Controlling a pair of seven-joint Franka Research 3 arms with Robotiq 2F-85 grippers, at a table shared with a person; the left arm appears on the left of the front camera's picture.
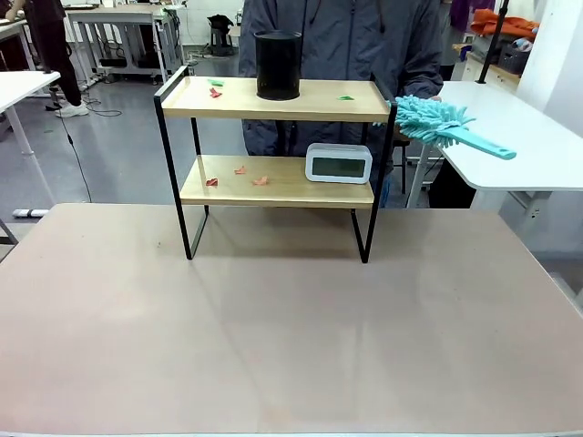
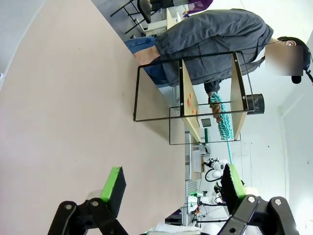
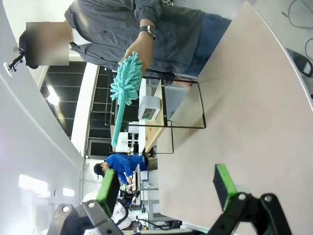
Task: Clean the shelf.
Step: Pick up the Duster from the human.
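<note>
The shelf is standing well ahead of both tools at the far side of the tabletop, its long axis running crosswise to their reach and its four legs resting on the surface. The left tool is hanging released, its green pads spread wide with nothing between them. The right tool is hanging just as slack and empty, and bare tabletop is lying between both tools and the shelf. Beyond the shelf a person is standing, and the person's hand is holding a teal duster at its fluffy head end. The duster is hanging just off the shelf's right end, about level with the top board, its handle pointing out toward the robot's right and sloping slightly down. That is putting the free handle ahead of the right tool rather than the left, so the right arm is looking like the nearer one to take it, closing across the thin handle. A black cup is sitting on the top board and a white clock on the lower one, with red and green paper scraps lying on both. The tabletop is looking smooth, matte and beige; farther off, white tables are showing.
</note>
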